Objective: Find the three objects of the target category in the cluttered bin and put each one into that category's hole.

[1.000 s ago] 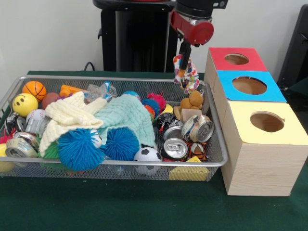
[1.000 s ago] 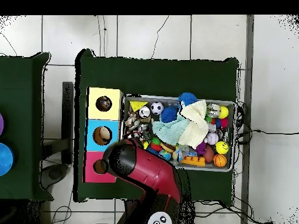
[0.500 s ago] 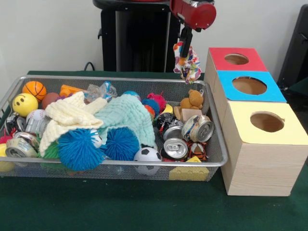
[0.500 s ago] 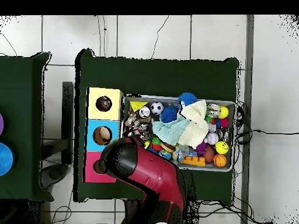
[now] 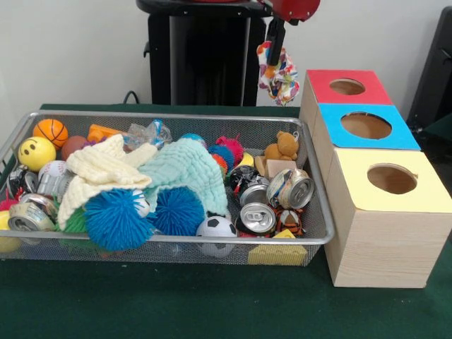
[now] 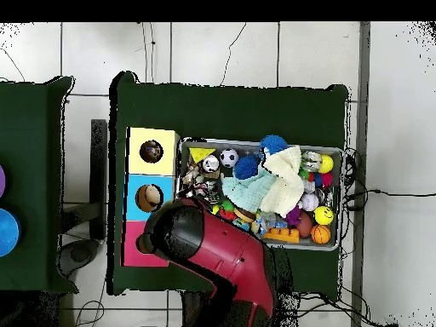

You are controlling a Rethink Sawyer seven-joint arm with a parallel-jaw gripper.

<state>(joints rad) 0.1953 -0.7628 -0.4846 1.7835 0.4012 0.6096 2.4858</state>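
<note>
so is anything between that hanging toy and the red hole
Nothing visible. The toy hangs from the gripper above the bin's far rim, beside the red box. The red hole is open, with only air between them.

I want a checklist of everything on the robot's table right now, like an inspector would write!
Surface: green table cover, bare in front of the bin.
Job's things: multicoloured fabric toy hanging from the gripper, above the bin's far edge beside the red-topped box; blue-topped box and yellow-topped box in the same row, each with a round hole.
Clutter: wire mesh bin holding crushed cans, blue spiky balls, a soccer ball, a teddy bear, cloths, a smiley ball.
Grippers: shut on the fabric toy.
Cables: black cable behind the bin.
Surroundings: tiled floor.
</note>
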